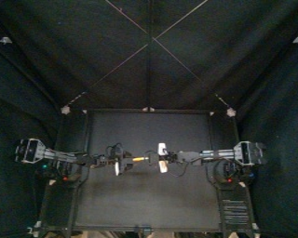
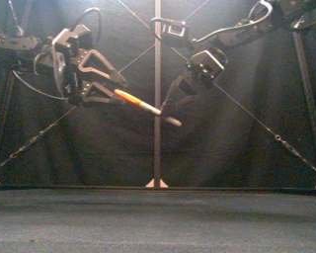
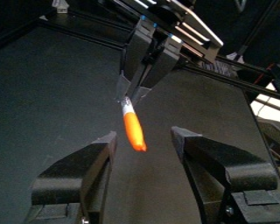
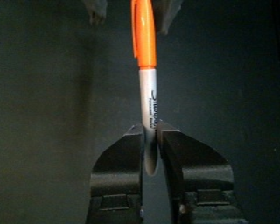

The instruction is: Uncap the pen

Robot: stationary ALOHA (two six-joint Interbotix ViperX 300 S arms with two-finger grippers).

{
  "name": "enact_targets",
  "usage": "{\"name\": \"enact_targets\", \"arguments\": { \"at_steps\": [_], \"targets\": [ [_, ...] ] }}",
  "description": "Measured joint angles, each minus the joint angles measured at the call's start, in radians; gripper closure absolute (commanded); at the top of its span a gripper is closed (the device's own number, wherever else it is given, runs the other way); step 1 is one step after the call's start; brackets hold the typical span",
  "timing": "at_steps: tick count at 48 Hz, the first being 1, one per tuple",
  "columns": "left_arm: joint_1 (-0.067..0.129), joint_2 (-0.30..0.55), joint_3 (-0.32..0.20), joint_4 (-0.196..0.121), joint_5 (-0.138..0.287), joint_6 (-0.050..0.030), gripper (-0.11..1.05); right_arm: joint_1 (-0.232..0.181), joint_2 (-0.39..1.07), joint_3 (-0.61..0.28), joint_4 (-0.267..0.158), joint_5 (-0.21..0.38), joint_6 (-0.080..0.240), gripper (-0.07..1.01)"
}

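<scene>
Grips the pen [image 2: 145, 107] by its barrel [image 4: 150, 96] in the closed right gripper [image 4: 150, 133], over the table's [image 1: 139, 209] middle, long axis aimed at the left gripper [image 3: 143, 134], orange cap [image 3: 133, 131] between its parted jaws.

The right gripper [image 3: 129, 94] holds the pen [image 3: 133, 131] by its pale end, orange end inside the left gripper [image 3: 143, 136], fingers [image 3: 90, 166] spread.

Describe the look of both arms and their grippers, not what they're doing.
The left arm and right arm are black and jointed. The left gripper has two broad black jaws that narrow to blunt tips. The right gripper has matching black jaws; seen from outside in the left wrist view they look grey, under a pale cross-plate.
</scene>
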Motion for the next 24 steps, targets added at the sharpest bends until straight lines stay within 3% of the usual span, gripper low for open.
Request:
{"name": "enact_targets", "arguments": {
  "at_steps": [10, 24],
  "targets": [
    [0.012, 0.074, -0.037, -0.002, -0.002, 0.0000, 0.09, 0.002, 0.018, -0.017, -0.005, 0.002, -0.002, 0.49],
    [0.040, 0.080, -0.052, -0.012, -0.006, 0.0000, 0.09, 0.003, 0.020, -0.018, -0.006, 0.002, -0.002, 0.49]
  ]
}}
